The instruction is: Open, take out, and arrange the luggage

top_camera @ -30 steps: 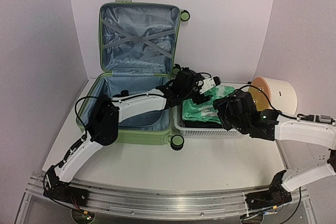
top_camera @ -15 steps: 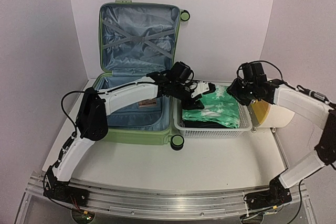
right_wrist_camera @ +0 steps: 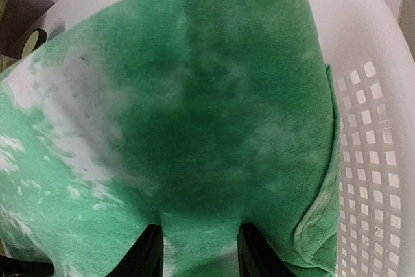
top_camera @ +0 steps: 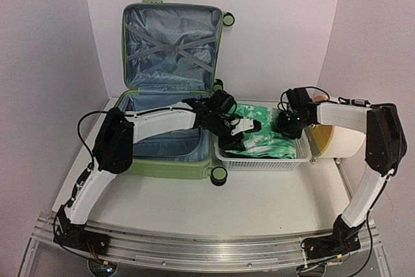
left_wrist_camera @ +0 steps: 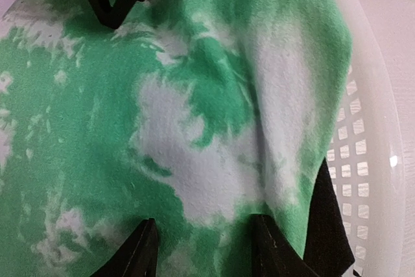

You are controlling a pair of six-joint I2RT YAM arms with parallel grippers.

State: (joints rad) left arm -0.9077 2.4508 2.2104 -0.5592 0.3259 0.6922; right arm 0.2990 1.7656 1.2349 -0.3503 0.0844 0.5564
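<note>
Left gripper (left_wrist_camera: 201,251) and right gripper (right_wrist_camera: 200,251) half-closed, each straddling green cloth (left_wrist_camera: 194,128) in basket (left_wrist_camera: 382,160); best lift together, level, clear of rim

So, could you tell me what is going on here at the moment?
The luggage lies open, lid upright. Beside it, a green tie-dye cloth sits in a white basket. The left gripper and right gripper each straddle a part of that cloth; whether either has clamped it I cannot tell.
</note>
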